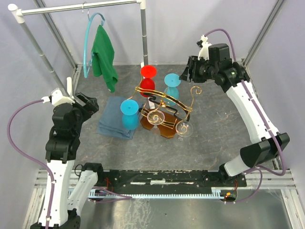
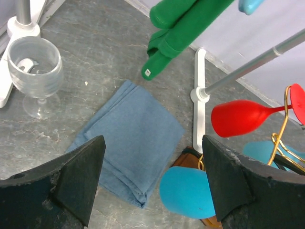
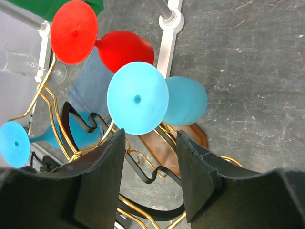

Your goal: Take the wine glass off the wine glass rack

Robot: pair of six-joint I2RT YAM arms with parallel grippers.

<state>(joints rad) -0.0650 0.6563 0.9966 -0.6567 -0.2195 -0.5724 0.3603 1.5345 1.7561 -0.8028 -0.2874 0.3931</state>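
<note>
The wine glass point(image 3: 137, 98), light blue, hangs foot-up at the far end of the wine glass rack point(image 1: 167, 98), its round foot just beyond the half-parted, empty jaws of the right gripper point(image 3: 150, 143), while the left gripper point(image 2: 152, 143) gapes wide and empty above a folded blue cloth point(image 2: 133, 138).

I count six wine glasses: one red wine glass point(image 1: 147, 78), two blue wine glasses point(image 1: 129, 113) and three clear wine glasses point(image 1: 183, 128), the third clear glass point(image 2: 35, 67) showing only on my two wrist cameras. I also see one wine glass rack point(image 1: 162, 128), one folded blue cloth point(image 1: 112, 121), one green garment point(image 1: 104, 55), one hanger point(image 1: 87, 43) and one clothes rail point(image 1: 76, 8).
</note>
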